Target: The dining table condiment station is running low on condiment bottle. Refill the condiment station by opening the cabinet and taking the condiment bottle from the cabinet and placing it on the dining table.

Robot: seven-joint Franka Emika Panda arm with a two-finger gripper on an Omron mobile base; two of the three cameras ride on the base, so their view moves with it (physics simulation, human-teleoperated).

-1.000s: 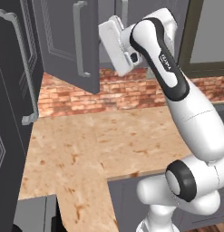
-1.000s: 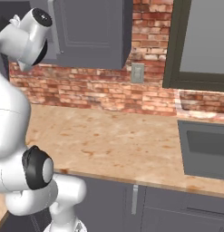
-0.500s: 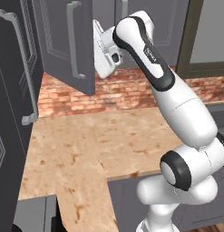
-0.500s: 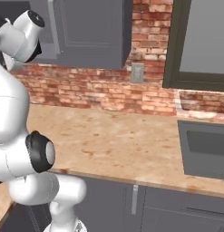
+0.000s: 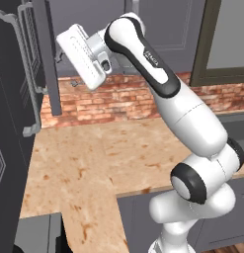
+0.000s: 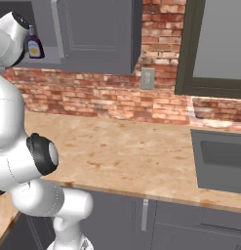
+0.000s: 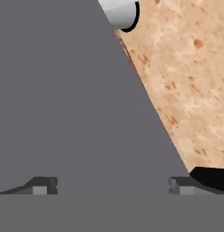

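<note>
The cabinet (image 6: 95, 29) hangs on the brick wall, its right door shut. Its left door (image 5: 48, 59) is swung out and stands edge-on in the left base view. In the opened part stands the condiment bottle (image 6: 34, 46), dark with a yellow label. My gripper (image 5: 66, 70) is up beside the open door's edge, a short way from the bottle. In the hand view my gripper (image 7: 111, 186) is open, its tips wide apart and close against the door's flat grey panel (image 7: 63, 99), with nothing between them. The dining table is out of view.
A tall black unit (image 5: 10, 113) with a curved grey handle stands at the left. The beige mottled counter (image 5: 94, 158) runs below the cabinet. A sink (image 6: 222, 158) is set into it at the right, under a dark-framed window (image 6: 214, 44).
The arm has swung left and the hand has moved along with the cabinet door, which now stands further open and edge-on. The bottle now shows in the right base view.
</note>
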